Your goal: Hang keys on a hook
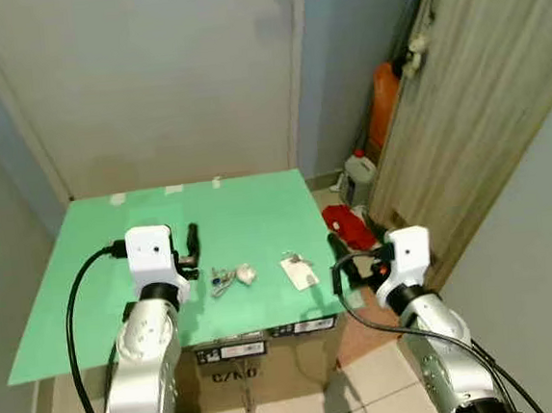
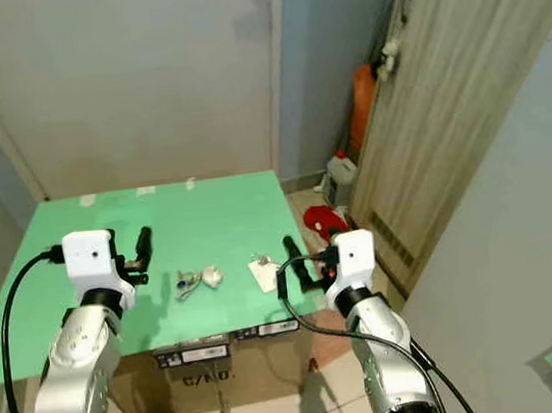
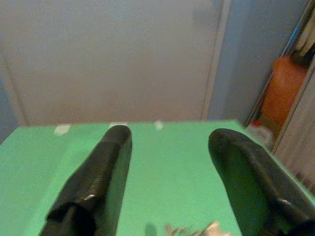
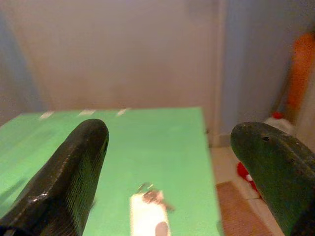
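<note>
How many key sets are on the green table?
2: a silver key bunch near the left gripper, and keys with a white tag near the right gripper.

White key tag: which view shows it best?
Left eye view: the white key tag lies whole and unblocked on the green table. Right eye view shows the same. Right wrist view cuts it off; left wrist view shows other keys.

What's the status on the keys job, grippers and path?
Left gripper open, above table. Right gripper open at table's right edge. Key bunch and tagged keys flat on table, ungrabbed. Nothing blocking them.
</note>
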Motion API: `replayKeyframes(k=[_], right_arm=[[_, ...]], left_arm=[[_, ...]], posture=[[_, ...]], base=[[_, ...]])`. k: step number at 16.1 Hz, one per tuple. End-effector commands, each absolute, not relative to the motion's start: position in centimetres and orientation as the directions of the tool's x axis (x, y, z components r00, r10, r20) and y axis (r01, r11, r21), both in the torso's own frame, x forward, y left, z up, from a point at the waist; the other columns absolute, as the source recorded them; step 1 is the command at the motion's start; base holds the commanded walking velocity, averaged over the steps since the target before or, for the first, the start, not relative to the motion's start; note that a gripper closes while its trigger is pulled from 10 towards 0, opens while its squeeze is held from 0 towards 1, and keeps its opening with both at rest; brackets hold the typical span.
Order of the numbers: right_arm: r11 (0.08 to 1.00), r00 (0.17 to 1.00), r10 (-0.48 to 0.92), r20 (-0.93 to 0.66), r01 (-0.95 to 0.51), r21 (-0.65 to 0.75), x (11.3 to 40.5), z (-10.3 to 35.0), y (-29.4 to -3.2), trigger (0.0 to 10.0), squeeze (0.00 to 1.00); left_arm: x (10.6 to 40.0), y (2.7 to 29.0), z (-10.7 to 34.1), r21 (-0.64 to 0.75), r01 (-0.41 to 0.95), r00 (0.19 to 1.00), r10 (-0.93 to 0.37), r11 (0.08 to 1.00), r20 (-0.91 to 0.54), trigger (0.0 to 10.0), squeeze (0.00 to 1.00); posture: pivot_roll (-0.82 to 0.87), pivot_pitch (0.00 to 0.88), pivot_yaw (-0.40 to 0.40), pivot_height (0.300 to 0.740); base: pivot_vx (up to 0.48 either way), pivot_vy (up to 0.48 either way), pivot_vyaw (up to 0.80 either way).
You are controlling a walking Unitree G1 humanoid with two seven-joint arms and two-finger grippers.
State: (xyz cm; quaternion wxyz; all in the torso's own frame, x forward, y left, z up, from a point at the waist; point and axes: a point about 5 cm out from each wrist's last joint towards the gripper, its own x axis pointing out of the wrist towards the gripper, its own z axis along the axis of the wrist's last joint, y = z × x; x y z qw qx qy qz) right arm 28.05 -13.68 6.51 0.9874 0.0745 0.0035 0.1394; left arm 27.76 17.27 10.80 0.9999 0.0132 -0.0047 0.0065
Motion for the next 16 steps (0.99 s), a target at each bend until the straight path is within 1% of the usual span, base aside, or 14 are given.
replayKeyframes(k=[1,2,3,5,6,7,8,10,11,13,14,15,16], right_arm=[[0.963,0.976,0.213,0.054,-0.219,0.159,28.5,7.3,-14.7,10.0,0.0],[0.961,0.976,0.213,0.053,-0.219,0.171,28.6,7.3,-14.5,10.0,0.0],[0.959,0.975,0.215,0.056,-0.222,0.176,28.6,7.4,-14.4,10.0,0.0],[0.957,0.976,0.21,0.063,-0.218,0.189,28.6,7.4,-14.2,10.0,0.0],[0.958,0.98,0.185,0.075,-0.197,0.21,28.6,7.5,-14.4,10.0,0.0],[0.955,0.977,0.198,0.073,-0.209,0.212,28.6,7.4,-14.3,10.0,0.0],[0.954,0.975,0.209,0.073,-0.22,0.206,28.3,7.2,-14.4,10.0,0.0],[0.952,0.974,0.212,0.076,-0.224,0.208,28.1,7.1,-14.7,10.0,0.0],[0.951,0.971,0.225,0.083,-0.238,0.197,28.0,7.2,-14.7,10.0,0.0],[0.948,0.967,0.238,0.087,-0.251,0.193,28.0,7.4,-14.5,10.0,0.0],[0.947,0.966,0.244,0.088,-0.257,0.192,28.0,7.4,-14.3,10.0,0.0],[0.946,0.964,0.252,0.088,-0.265,0.186,28.1,7.5,-14.1,10.0,0.0],[0.946,0.963,0.255,0.087,-0.267,0.183,28.1,7.5,-14.0,10.0,0.0]], left_arm=[[27.6,17.2,11.5,0.061,-0.013,0.999,0.01,0.998,0.054,10.0,1.0],[27.7,17.3,11.0,0.115,-0.016,1.0,0.013,0.993,0.027,10.0,1.0],[27.7,17.3,10.9,0.122,-0.006,1.0,0.004,0.993,0.019,10.0,1.0],[27.4,17.2,11.2,0.184,0.012,0.998,-0.021,0.983,0.051,10.0,1.0],[26.8,17.3,11.6,0.236,0.004,0.995,-0.028,0.972,0.097,10.0,1.0],[26.2,17.3,11.8,0.268,0.006,0.992,-0.04,0.963,0.122,10.0,1.0],[24.9,17.8,12.3,0.27,0.004,0.985,-0.051,0.963,0.167,10.0,1.0],[23.9,18.3,12.3,0.288,0.024,0.984,-0.074,0.957,0.163,10.0,1.0],[23.7,18.6,12.1,0.283,0.018,0.986,-0.064,0.959,0.154,10.0,1.0],[24.1,17.9,12.0,0.305,0.045,0.984,-0.096,0.951,0.152,10.0,1.0],[24.2,17.8,11.9,0.283,0.048,0.986,-0.091,0.958,0.14,10.0,1.0],[24.5,17.6,11.1,0.286,0.083,0.991,-0.108,0.955,0.073,10.0,1.0],[24.7,17.6,10.7,0.275,0.085,0.994,-0.101,0.958,0.043,10.0,0.31]], posture=[[-0.01,0.0,-0.019,0.74],[-0.01,0.0,-0.017,0.74],[-0.01,0.0,-0.016,0.74],[0.0,0.0,-0.02,0.74],[0.0,0.0,-0.02,0.74],[0.01,0.0,-0.018,0.74],[0.01,0.0,-0.018,0.74],[0.01,0.0,-0.018,0.74],[0.01,0.0,-0.022,0.74],[0.01,0.0,-0.021,0.74],[0.01,0.0,-0.021,0.74],[0.01,0.0,-0.02,0.74],[0.01,0.0,-0.02,0.74]], base=[[0.0,0.0,0.0],[0.0,0.0,0.0],[0.0,0.0,0.0],[0.0,0.0,0.0],[0.0,0.0,0.0],[0.0,0.0,0.0],[0.0,0.0,0.0],[0.0,0.0,0.0],[0.0,0.0,0.0],[0.0,0.0,0.0],[0.0,0.0,0.0],[0.0,0.0,0.0],[0.0,0.0,0.0]])
